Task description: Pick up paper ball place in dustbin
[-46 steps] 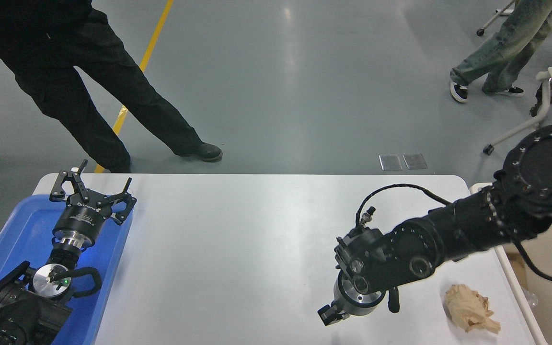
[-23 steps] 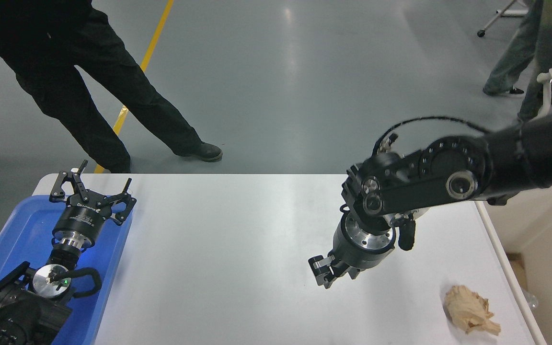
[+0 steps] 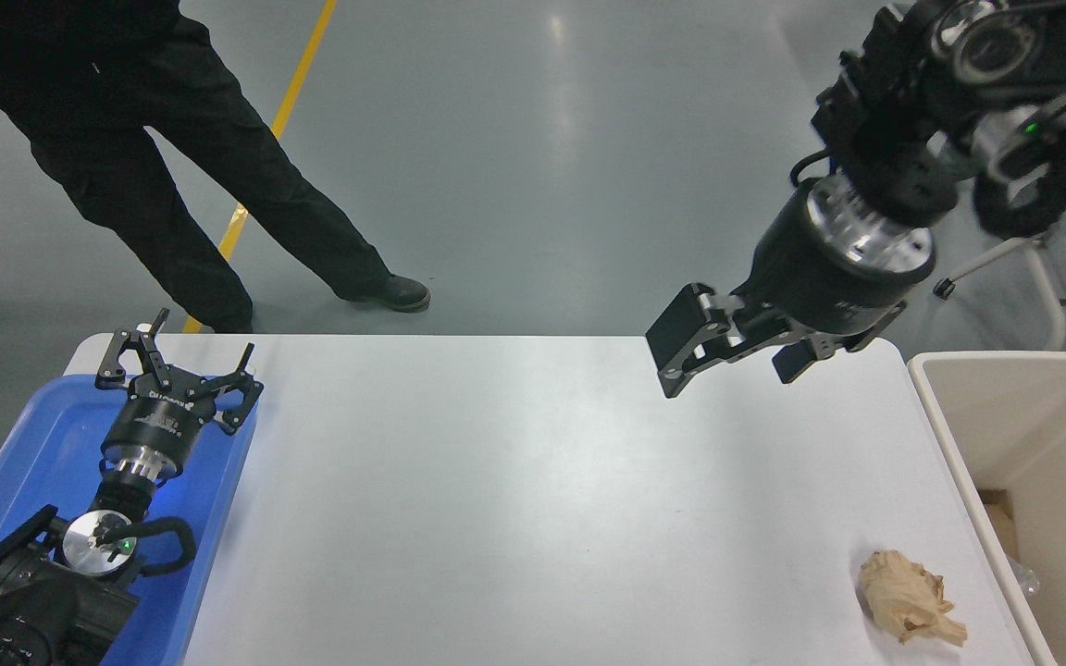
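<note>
The black right gripper (image 3: pixel 737 356), spread and empty above the table's far edge, should descend over the crumpled tan paper ball (image 3: pixel 908 595) at the near right corner, straddling its bulk.

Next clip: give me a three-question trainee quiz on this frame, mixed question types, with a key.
1. True or false: the paper ball is already inside the dustbin.
2. Which gripper hangs over the table's far right part? A) left gripper B) right gripper
3. Fill in: the left gripper is parked over the blue ____.

Key:
1. False. The paper ball lies on the white table near its front right corner, beside the dustbin and untouched.
2. B. Its jaws are open and hold nothing, far from the paper ball.
3. tray.
</note>
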Controlling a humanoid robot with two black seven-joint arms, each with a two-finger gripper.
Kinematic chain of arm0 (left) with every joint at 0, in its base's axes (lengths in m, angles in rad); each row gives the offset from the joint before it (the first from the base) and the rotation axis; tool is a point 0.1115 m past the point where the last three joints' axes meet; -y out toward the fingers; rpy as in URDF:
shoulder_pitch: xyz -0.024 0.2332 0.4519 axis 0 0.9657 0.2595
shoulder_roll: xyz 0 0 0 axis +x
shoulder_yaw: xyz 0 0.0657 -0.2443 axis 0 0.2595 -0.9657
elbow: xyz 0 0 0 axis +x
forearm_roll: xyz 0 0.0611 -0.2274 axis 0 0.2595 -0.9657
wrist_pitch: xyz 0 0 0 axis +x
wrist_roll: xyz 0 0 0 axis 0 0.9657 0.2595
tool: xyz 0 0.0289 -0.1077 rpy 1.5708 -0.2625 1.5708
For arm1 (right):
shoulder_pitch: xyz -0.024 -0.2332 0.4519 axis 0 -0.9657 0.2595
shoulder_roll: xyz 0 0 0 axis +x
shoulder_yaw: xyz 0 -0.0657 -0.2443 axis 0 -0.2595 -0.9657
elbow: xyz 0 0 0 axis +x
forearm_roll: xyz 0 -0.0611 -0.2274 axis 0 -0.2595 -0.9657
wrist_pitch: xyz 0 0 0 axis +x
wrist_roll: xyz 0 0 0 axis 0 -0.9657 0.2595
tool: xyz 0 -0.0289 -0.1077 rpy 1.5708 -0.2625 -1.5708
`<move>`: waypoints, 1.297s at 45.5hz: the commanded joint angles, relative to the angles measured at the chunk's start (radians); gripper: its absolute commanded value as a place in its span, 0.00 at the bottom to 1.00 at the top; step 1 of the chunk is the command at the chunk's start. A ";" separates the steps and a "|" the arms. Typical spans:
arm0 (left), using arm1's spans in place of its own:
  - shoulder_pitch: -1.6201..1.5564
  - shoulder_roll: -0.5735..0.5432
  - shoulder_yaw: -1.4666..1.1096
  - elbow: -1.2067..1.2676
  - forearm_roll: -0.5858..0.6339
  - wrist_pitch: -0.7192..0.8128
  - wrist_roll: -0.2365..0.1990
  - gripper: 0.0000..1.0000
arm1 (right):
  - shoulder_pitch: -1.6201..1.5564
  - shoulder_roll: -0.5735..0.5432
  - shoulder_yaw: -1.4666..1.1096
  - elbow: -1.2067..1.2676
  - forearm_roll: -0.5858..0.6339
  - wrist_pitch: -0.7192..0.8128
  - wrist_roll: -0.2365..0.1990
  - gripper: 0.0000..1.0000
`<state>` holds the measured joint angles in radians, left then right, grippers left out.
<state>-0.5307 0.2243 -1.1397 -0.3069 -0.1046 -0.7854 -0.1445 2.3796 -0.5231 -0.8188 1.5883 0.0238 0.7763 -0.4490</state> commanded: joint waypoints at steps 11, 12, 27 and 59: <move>0.000 0.000 -0.002 -0.001 0.000 0.000 0.000 0.99 | -0.025 -0.136 -0.319 -0.093 -0.015 0.009 -0.002 1.00; 0.000 0.000 -0.002 -0.001 0.000 0.000 0.000 0.99 | -0.026 -0.136 -0.322 -0.093 -0.022 0.009 -0.002 1.00; -0.002 0.000 -0.002 -0.001 0.000 0.000 0.000 0.99 | -0.089 -0.133 -0.342 -0.113 -0.093 0.009 -0.005 1.00; -0.002 0.000 -0.002 -0.001 0.000 0.000 0.000 0.99 | -0.801 -0.124 -0.088 -0.178 -0.277 -0.399 -0.004 1.00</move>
<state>-0.5314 0.2244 -1.1414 -0.3083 -0.1043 -0.7854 -0.1441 1.8375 -0.6493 -1.0499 1.4228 -0.1566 0.5412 -0.4529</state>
